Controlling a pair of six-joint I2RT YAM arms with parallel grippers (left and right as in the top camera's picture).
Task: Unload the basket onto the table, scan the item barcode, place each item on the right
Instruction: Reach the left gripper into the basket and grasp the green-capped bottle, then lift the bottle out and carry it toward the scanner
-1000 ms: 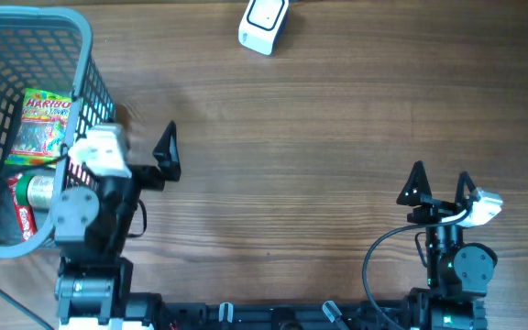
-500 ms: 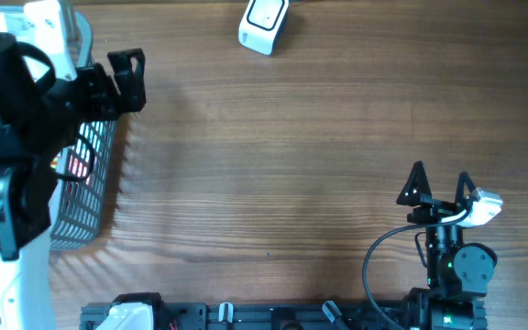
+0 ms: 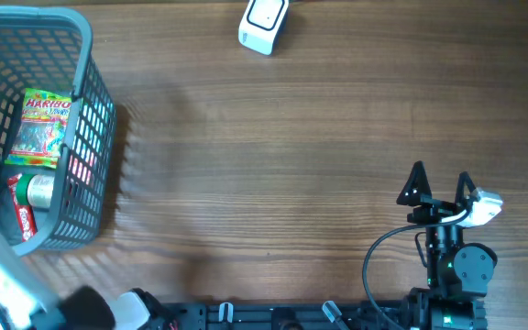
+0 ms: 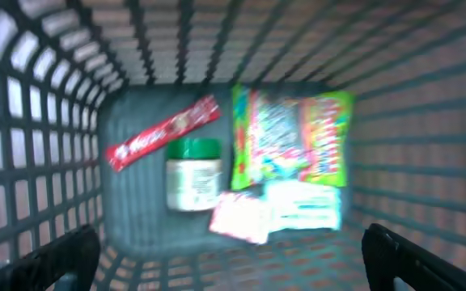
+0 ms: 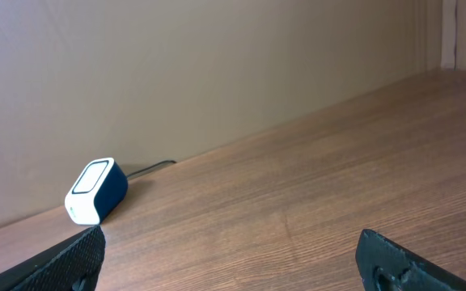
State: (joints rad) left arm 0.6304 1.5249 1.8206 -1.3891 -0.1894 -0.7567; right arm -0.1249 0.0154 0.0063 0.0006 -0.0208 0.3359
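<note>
While left hand (image 4: 233,263) hung spread wide over basket (image 4: 39,121), I saw candy bag (image 4: 290,137) on its floor between fingertips, untouched; right hand (image 3: 440,188) gaped empty across desk (image 3: 291,165).

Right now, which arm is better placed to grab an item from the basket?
Left. Its open claw hangs over the basket, looking down on the candy bag and jar. The right claw sits across the table, aimed to the right of the scanner.
</note>
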